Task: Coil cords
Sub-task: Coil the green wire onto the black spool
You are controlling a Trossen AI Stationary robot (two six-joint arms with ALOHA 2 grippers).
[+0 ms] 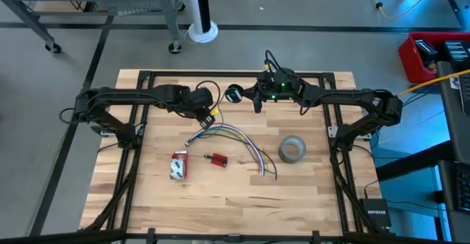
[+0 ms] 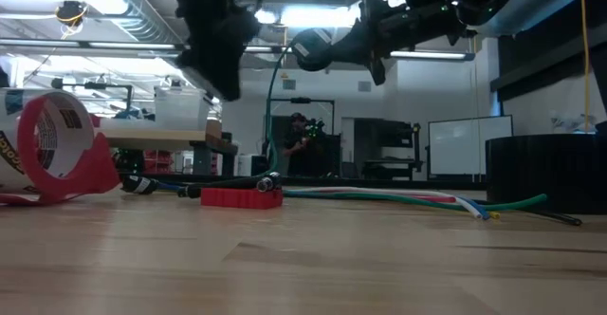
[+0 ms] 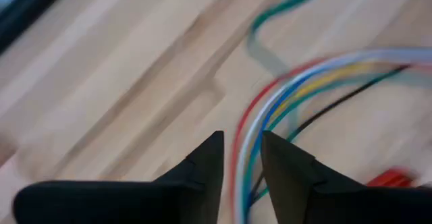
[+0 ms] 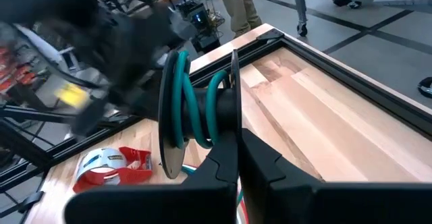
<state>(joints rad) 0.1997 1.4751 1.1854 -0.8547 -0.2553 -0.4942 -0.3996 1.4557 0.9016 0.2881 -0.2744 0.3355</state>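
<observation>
While the right gripper (image 4: 233,158) hangs above the table's far edge, its fingers are clamped shut on a small spool wound with teal cord (image 4: 196,109), the coil sitting just past the fingertips. Close beside that spool, the left gripper (image 3: 241,158) hovers with a narrow gap between its fingers, holding nothing, directly over a bundle of coloured wires (image 3: 283,96) on the wooden table (image 1: 147,200).
</observation>
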